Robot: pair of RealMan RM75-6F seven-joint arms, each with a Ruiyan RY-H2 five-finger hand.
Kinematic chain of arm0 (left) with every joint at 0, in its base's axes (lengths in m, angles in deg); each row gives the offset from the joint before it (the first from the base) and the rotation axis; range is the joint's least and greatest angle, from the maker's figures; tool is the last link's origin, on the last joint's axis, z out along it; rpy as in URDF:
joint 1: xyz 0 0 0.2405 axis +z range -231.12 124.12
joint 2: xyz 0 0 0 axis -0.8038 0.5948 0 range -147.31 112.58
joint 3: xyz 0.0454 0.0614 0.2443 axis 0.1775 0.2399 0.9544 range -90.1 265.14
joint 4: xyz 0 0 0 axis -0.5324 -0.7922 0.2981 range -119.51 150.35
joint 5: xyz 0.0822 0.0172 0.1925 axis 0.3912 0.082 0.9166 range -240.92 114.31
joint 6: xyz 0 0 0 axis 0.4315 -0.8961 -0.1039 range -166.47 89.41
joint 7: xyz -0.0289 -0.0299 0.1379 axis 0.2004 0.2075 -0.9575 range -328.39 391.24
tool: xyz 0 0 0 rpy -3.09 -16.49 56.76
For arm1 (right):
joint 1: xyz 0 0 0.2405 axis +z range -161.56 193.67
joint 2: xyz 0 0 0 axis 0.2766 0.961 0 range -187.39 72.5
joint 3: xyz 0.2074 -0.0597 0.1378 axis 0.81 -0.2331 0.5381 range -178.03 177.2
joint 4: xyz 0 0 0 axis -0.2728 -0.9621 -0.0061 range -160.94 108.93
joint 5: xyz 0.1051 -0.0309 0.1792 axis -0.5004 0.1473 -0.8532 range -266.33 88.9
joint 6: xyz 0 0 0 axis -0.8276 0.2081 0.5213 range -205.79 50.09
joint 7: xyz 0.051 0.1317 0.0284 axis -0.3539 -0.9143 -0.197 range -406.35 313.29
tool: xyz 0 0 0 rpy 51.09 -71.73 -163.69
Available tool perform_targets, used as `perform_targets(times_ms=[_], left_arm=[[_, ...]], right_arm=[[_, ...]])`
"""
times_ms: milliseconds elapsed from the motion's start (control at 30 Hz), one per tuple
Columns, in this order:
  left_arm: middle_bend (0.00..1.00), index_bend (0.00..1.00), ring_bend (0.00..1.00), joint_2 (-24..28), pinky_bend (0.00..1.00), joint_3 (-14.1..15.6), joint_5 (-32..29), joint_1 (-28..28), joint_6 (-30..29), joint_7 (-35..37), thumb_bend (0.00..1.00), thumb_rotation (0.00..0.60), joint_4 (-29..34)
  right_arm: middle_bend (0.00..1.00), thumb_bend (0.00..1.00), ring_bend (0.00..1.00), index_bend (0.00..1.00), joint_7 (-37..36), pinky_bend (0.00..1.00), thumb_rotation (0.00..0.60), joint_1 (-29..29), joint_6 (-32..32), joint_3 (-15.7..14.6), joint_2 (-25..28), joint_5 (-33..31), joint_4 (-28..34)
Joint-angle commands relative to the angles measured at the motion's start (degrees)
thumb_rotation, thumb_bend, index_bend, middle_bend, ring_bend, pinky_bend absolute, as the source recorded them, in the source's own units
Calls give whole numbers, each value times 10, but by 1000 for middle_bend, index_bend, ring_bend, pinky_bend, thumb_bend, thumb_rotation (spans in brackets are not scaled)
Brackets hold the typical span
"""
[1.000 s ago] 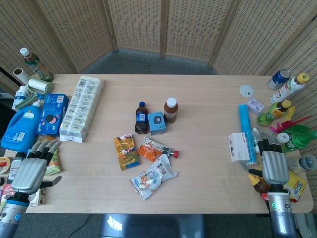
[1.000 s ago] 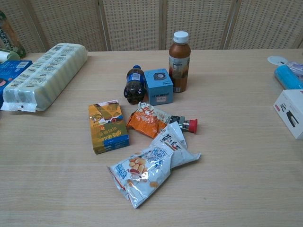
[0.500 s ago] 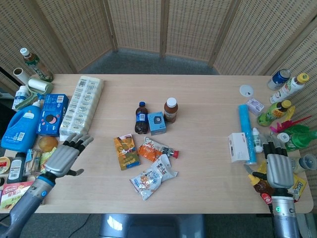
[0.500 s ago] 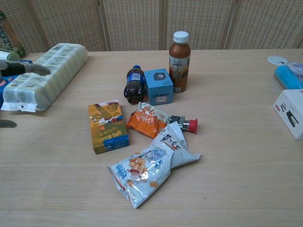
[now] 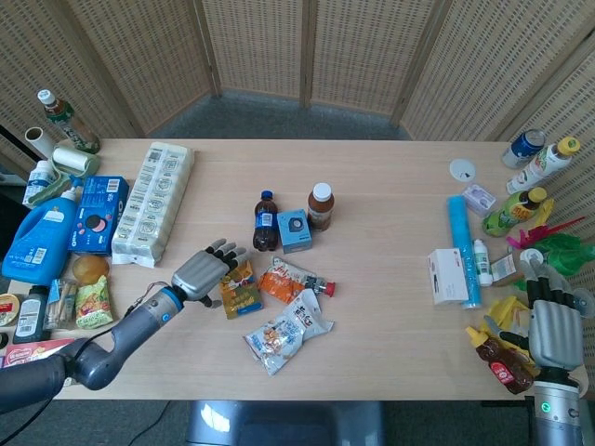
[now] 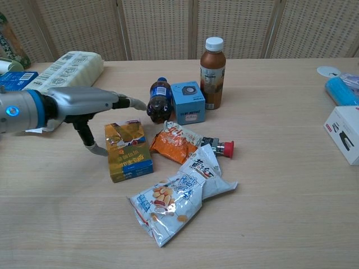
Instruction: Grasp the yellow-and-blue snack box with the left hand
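Observation:
The yellow-and-blue snack box (image 5: 241, 292) (image 6: 129, 150) lies flat near the table's middle, left of an orange snack bag (image 5: 284, 280). My left hand (image 5: 204, 272) (image 6: 84, 106) hovers at the box's left end with its fingers spread and nothing held; in the chest view the thumb hangs down just beside the box's left edge. My right hand (image 5: 553, 325) hovers at the table's right edge, fingers extended, holding nothing.
Behind the box are a small cola bottle (image 5: 265, 221), a blue cube box (image 5: 295, 229) and a brown drink bottle (image 5: 321, 206). A white-blue snack bag (image 5: 286, 332) lies in front. A long wrapped pack (image 5: 152, 202) and cleaning goods crowd the left; bottles crowd the right.
My left hand has swept from the table's left edge rightward to the snack box. The right hand has drawn back toward the table's near right corner.

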Motion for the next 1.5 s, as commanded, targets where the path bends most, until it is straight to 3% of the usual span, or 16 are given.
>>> perform_targets(times_ms=[33, 267, 767, 1000, 1233, 1500], left_arm=[[0, 0, 0, -28, 0, 4, 8, -27, 21, 7, 231, 600, -31], [0, 0, 0, -52, 0, 12, 5, -49, 36, 22, 231, 600, -70], [0, 0, 0, -44, 0, 38, 2, -49, 29, 58, 231, 600, -88], [0, 0, 0, -19, 0, 34, 10, -51, 11, 82, 232, 600, -68], [0, 0, 0, 23, 0, 58, 22, -34, -9, 84, 231, 600, -32], [0, 0, 0, 16, 0, 74, 23, -15, -36, 65, 230, 600, -36]], right_arm=[[0, 170, 0, 0, -1, 0, 498, -5, -4, 1, 4, -2, 2], [0, 169, 0, 0, 1, 0, 499, -15, -11, 3, 8, -7, 6], [0, 171, 0, 0, 18, 0, 502, -12, -5, 8, -1, -9, 14], [0, 169, 0, 0, 26, 0, 503, -17, -10, 9, 0, -11, 23], [0, 169, 0, 0, 29, 0, 505, -15, -7, 9, -4, -8, 27], [0, 169, 0, 0, 14, 0, 508, -16, 2, 5, -12, -8, 21]])
